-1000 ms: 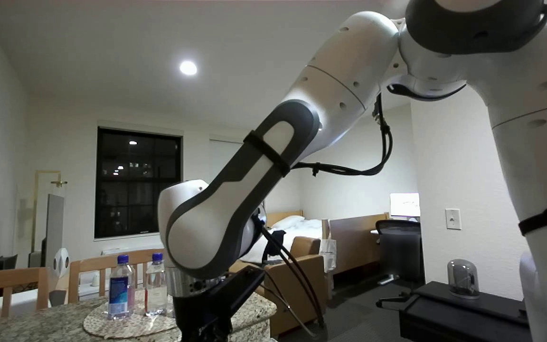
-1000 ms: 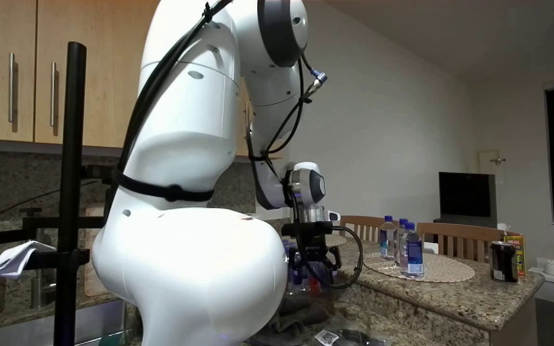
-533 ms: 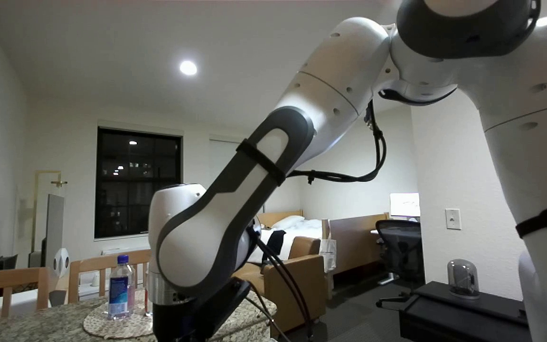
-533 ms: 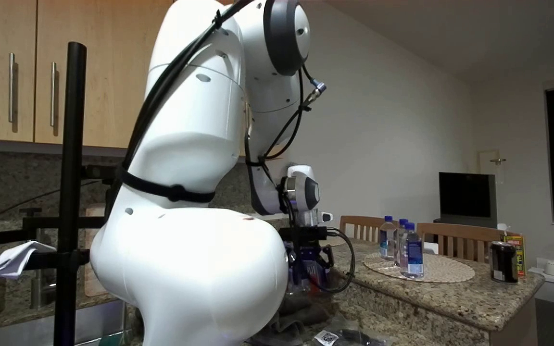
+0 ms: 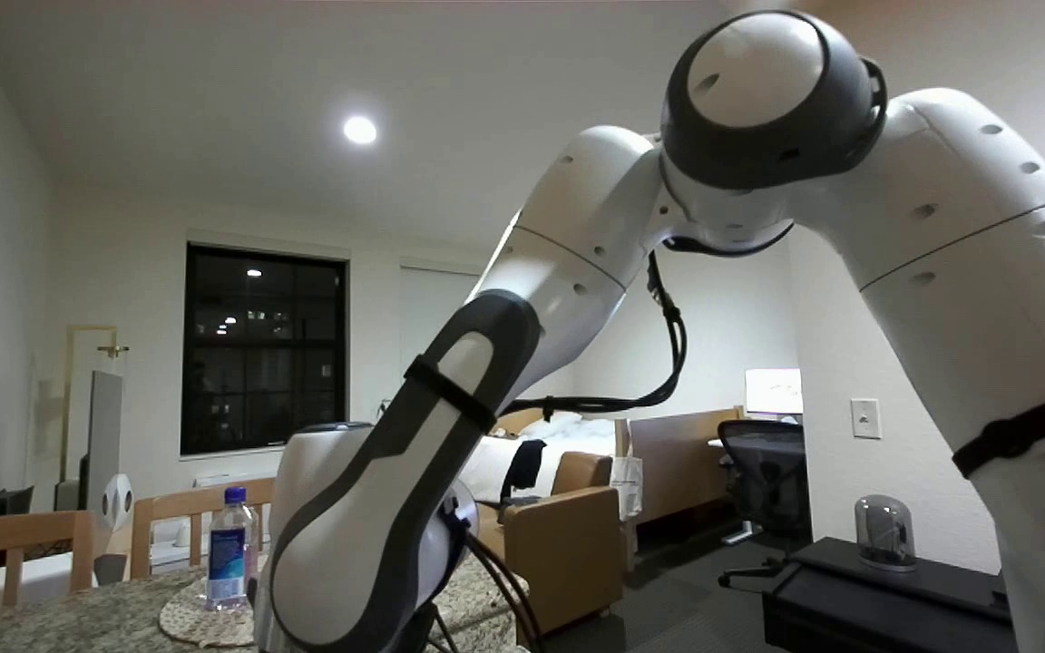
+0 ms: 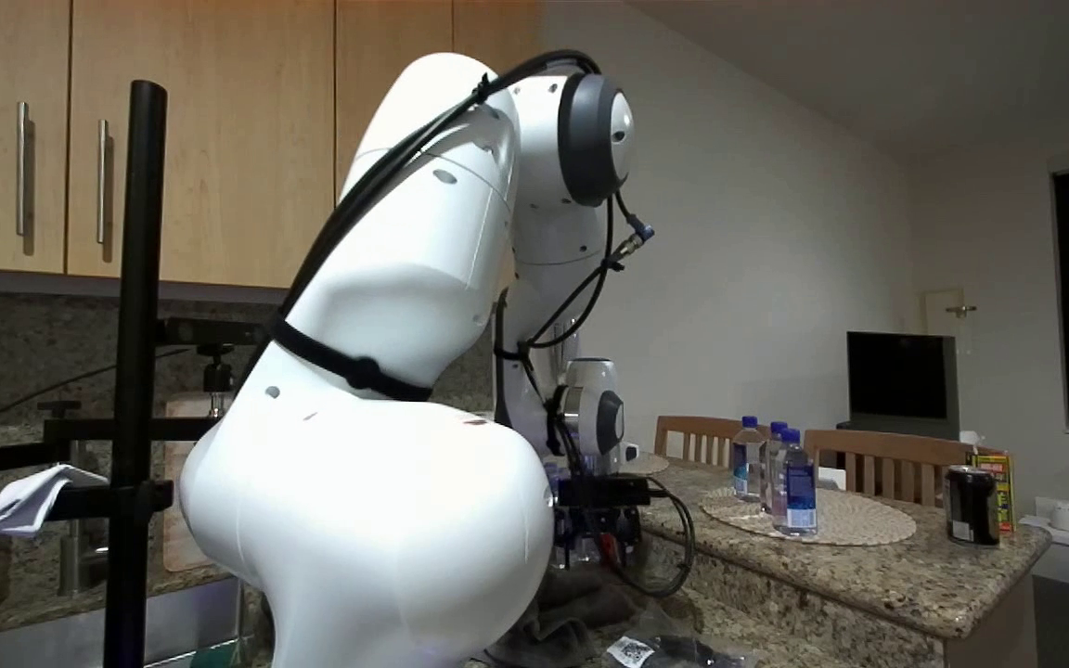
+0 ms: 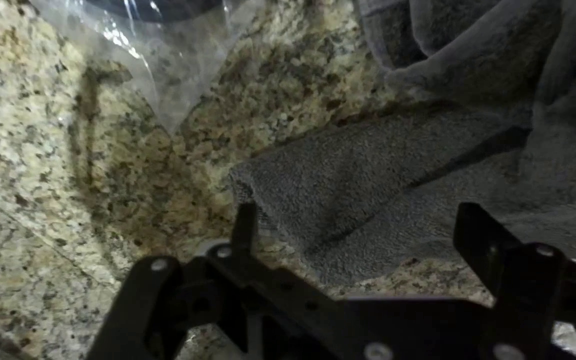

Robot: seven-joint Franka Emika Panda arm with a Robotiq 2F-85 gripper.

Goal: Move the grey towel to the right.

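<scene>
On the speckled bench (image 7: 23,165), below the tool (image 7: 356,207) with jaws well apart, grey towel (image 7: 378,175), folded end pointing left in the wrist view, long axis running from there rightward and slightly up.

There are two fingers (image 7: 483,241) and one grey towel (image 7: 388,195). In an exterior view stand three bottles (image 6: 800,496), others too hidden to count, one black can (image 6: 971,506), one yellow box (image 6: 1004,487), two wooden chairs (image 6: 896,448), one television (image 6: 898,376).
</scene>
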